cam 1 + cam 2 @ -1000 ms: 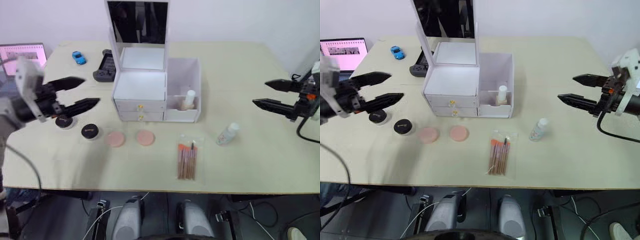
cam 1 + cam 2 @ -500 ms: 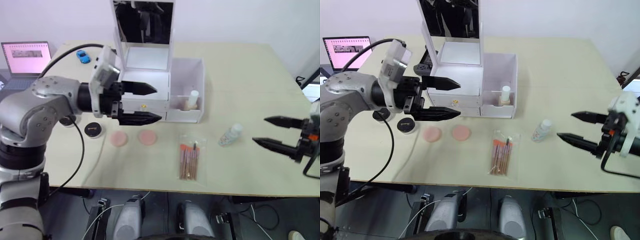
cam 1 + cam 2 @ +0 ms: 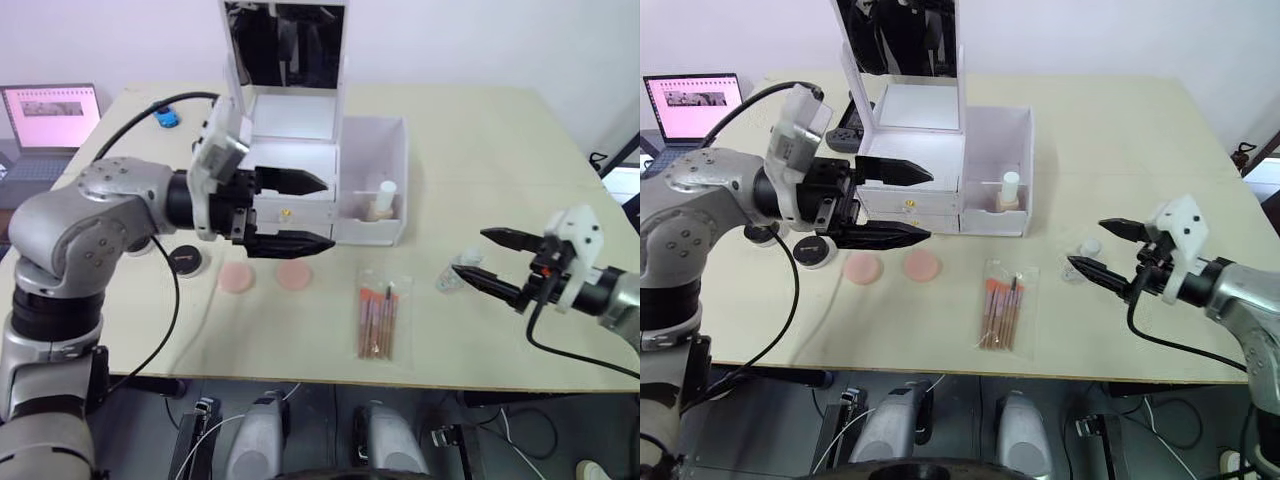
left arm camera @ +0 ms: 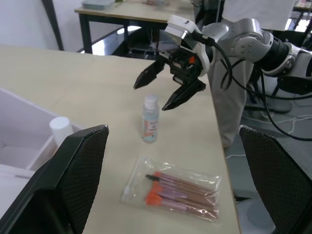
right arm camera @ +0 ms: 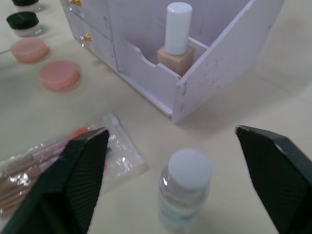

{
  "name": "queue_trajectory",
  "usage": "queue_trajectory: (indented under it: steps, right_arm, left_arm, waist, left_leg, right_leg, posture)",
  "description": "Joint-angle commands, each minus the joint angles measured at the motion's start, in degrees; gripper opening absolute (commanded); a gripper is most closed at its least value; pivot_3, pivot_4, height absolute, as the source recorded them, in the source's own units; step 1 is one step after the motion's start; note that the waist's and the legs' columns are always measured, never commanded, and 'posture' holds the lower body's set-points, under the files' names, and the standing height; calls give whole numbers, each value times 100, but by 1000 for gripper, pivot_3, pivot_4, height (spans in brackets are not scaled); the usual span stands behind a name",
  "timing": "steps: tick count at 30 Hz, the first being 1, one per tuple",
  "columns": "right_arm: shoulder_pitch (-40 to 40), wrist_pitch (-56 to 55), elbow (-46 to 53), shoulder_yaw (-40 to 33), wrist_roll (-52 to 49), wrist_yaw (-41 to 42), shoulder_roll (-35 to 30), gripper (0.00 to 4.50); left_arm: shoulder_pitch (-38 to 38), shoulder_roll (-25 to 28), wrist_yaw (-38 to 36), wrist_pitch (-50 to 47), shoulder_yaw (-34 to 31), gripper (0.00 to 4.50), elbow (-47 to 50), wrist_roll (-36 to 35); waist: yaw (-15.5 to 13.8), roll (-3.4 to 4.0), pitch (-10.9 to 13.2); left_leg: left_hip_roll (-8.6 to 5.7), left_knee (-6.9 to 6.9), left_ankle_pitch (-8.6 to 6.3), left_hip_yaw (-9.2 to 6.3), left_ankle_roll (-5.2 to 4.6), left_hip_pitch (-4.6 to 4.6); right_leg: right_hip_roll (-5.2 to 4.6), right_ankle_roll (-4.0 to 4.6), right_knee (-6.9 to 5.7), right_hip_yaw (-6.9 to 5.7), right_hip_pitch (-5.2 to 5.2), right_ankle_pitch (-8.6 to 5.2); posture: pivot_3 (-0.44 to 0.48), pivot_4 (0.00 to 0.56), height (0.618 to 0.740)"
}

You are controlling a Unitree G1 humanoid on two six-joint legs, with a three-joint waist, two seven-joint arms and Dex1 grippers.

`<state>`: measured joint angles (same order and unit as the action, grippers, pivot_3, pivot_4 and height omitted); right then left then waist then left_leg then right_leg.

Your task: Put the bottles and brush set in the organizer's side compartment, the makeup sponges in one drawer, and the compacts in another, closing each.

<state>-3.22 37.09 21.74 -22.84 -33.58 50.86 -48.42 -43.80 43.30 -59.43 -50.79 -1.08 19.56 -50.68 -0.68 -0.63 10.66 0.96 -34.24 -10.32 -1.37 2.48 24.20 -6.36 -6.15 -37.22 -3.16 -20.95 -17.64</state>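
Head view: right gripper point(image 3: 1092, 248), fingers apart, straddles the clear bottle point(image 3: 1087, 250) at right centre of the worktop point(image 3: 1120, 150); left gripper point(image 3: 318, 212), fingers apart, fronts the organizer point(image 3: 318, 190).
Right wrist view: bottle point(image 5: 184, 187) low centre, ungrasped. Step: picking the bottle; next, close and lift.

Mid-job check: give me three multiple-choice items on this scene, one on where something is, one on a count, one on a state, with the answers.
1. Where is the clear bottle?
A. In the side compartment
B. Standing on the table between the right gripper's open jaws
C. In a drawer

2. How many pink makeup sponges lie before the organizer?
A. One
B. Two
C. Four

3. How are the organizer's two drawers?
A. Both shut
B. Both pulled out
C. Removed

Answers:
1. B, it stands ahead of the right gripper.
2. B, two sponges side by side.
3. A, both fronts sit flush.
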Motion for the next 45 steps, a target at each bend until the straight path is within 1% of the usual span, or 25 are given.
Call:
queue_trajectory:
  steps: [1, 6, 12, 18, 24, 26, 27, 29, 30, 36, 43, 45]
  right_arm:
    - [-162, -82, -99, 71, 59, -106, -28, 2638]
    - [-134, -20, -120, 106, 29, -117, -68, 2638]
    - [-7, 127, -7, -78, -96, -121, -110, 2638]
    - [184, 203, 16, -205, -142, -152, -110, 2638]
    - [129, 302, 19, -296, -311, -203, -87, 2638]
    - [167, 295, -5, -295, -292, -206, -97, 2114]
    - [187, 290, -13, -287, -270, -210, -104, 1750]
    - [225, 281, -22, -269, -236, -211, -122, 764]
    - [251, 254, -32, -243, -189, -200, -146, 642]
    - [279, 91, -50, -162, -71, -192, -162, 646]
    - [221, 98, -103, -207, -211, -112, -136, 646]
    - [222, -30, -111, -168, -88, -130, -144, 646]
  left_arm:
    - [20, 72, 96, -17, -239, 4500, 220, -130]
    - [100, 134, 141, -21, -294, 4500, 279, -161]
    - [102, 149, 149, 12, -269, 4500, 260, -158]
    - [76, 121, 142, 120, -180, 4500, 169, -43]
    - [55, 109, 118, 162, -137, 4500, 75, 74]
    - [42, 102, 117, 179, -122, 4500, 75, 111]
    - [33, 95, 121, 186, -117, 4500, 75, 128]
    - [23, 87, 117, 187, -116, 4500, 78, 148]
    - [15, 86, 110, 187, -113, 4500, 75, 161]
    - [-38, 72, 91, 199, -75, 4500, 41, 217]
    - [-51, 10, 130, 166, -80, 4500, 60, 239]
    - [-36, 35, 127, 133, -98, 4500, 72, 223]
  waist:
    - [-13, -1, 0]
    - [-2, -2, 0]
    - [-1, -2, 0]
    - [-3, -2, 0]
    - [2, -2, 0]
    - [-1, -2, 0]
    - [-1, -2, 0]
    - [-2, -2, 0]
    - [-2, -2, 0]
    - [-3, -2, 0]
    - [-2, -2, 0]
    - [-2, -2, 0]
  left_leg:
    - [0, 0, 0, 0, 0, 0]
    - [0, -1, 0, -1, 0, 0]
    - [0, 0, 0, -1, 0, -1]
    - [0, 0, 0, -1, 0, -1]
    - [0, 0, 0, -1, 0, -1]
    - [0, 0, 0, -1, 0, -1]
    - [0, 0, 0, -1, 0, -1]
    - [0, 0, 0, -1, 0, -1]
    - [0, 0, 0, -1, 0, -1]
    - [0, -1, 0, -1, 0, -1]
    - [0, -1, 0, -1, 0, -1]
    - [0, -1, 0, -1, 0, -1]
  right_leg:
    - [0, 0, 0, 0, 1, 0]
    - [0, 0, 1, -1, 2, 0]
    - [1, 0, 0, -1, 2, 0]
    - [0, 0, 0, -1, 3, 0]
    - [0, 0, 0, -1, 2, 0]
    - [0, 0, 0, -1, 2, 0]
    - [0, 0, 0, -1, 2, 0]
    - [0, 0, 0, -1, 2, 0]
    - [0, 0, 0, -1, 3, 0]
    - [0, 0, 1, -1, 3, 0]
    - [0, 0, 0, -1, 3, 0]
    - [0, 0, 0, -1, 3, 0]
  posture:
    - [0, 150, 740]
    - [0, 150, 740]
    - [0, 150, 740]
    - [0, 150, 740]
    - [0, 150, 740]
    - [0, 150, 740]
    - [0, 150, 740]
    - [0, 150, 740]
    - [0, 150, 740]
    - [0, 150, 740]
    - [0, 150, 740]
    - [0, 150, 740]
